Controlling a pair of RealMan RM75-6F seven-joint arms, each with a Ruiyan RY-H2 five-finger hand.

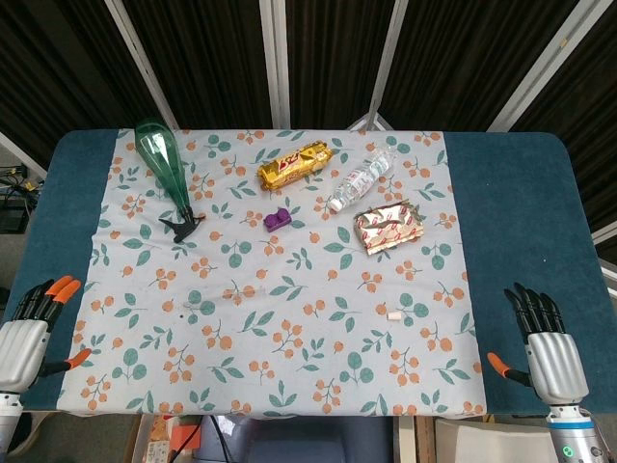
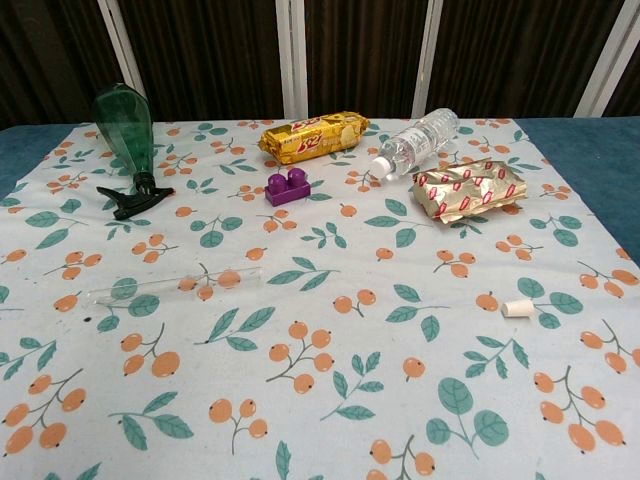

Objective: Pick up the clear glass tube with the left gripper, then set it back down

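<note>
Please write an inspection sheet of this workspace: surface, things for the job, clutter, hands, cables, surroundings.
Surface: table with blue cover, flower-print cloth over the middle.
Job's things: clear glass tube lies flat on the cloth, left of centre, untouched.
Clutter: green spray bottle lying down, gold snack pack, plastic water bottle on its side, crumpled foil wrapper, purple toy block, small white cap.
Hands: left hand and right hand at the near table edge, fingers apart, holding nothing.
Cables: some at the far left, beside the table.
Surroundings: dark curtain with metal bars behind.
</note>
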